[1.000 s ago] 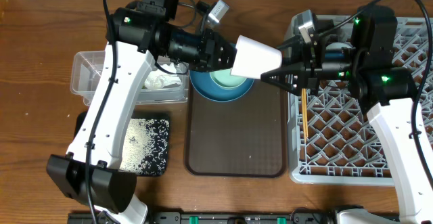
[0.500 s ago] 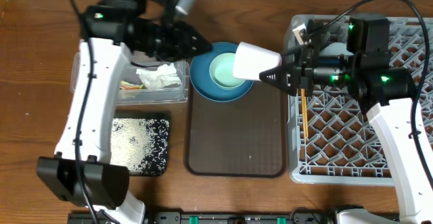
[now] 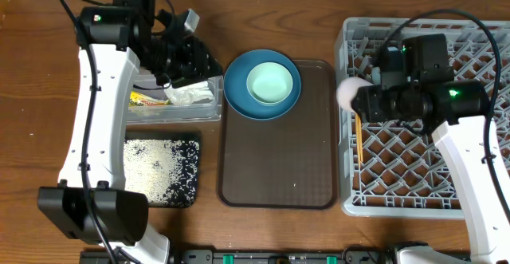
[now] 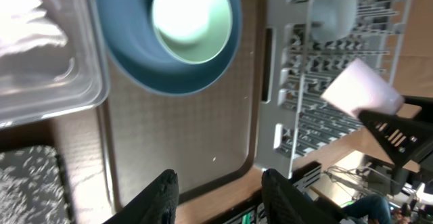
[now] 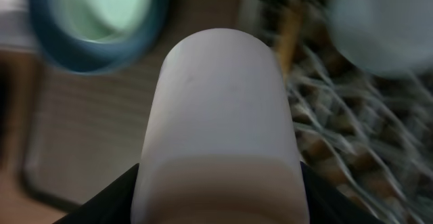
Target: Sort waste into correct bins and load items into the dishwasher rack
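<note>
Pink cup (image 3: 348, 92) is clamped in the right arm's jaws at the left rim of the dishwasher rack (image 3: 347, 192). It is tipped steeply downward, with its long axis in line with the jaws and pointing away from the pegs. Left arm's jaws stand apart and empty over the clear tub (image 3: 179, 117), well apart from the cup.

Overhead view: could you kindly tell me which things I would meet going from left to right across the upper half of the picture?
clear tub → dark blue plate → pink cup
</note>
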You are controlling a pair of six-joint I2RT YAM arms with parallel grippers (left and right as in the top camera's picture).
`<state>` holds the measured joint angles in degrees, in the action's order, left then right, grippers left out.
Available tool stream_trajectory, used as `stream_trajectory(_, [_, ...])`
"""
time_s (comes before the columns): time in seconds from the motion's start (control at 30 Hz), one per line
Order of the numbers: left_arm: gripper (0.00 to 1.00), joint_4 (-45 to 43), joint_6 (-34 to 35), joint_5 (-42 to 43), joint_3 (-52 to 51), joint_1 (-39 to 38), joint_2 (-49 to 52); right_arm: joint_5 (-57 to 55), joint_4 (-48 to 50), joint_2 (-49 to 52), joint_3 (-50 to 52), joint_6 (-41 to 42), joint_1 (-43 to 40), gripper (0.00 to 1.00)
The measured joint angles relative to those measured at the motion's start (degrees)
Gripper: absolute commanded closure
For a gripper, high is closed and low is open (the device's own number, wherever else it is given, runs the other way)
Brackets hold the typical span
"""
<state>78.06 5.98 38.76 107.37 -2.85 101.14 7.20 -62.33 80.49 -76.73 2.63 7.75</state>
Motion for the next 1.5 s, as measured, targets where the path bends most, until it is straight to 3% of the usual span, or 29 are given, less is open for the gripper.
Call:
stream_trajectory(0.4, [0.57,1.46,-0.02,-1.70,-4.50,0.00,0.00,-15.08,-4.15,0.00,0.00,4.87,-0.22,0.67])
stream_trajectory(0.77, [0.57,-0.72,-0.02,-1.73,-8.46,0.00,0.02,-12.17,-3.61,0.00,0.59,5.92,-0.87,0.67])
stream_trajectory(1.33, [0.57,-1.40,-0.02,-1.73,-8.46,0.00,0.02,-8.66,7.45,0.00,10.67,5.97,-0.87,0.63])
stream_trajectory(1.5, [0.57,-1.40,-0.02,-1.73,-8.46,0.00,0.02,-8.46,9.31,0.00,12.68,5.97,-0.87,0.54])
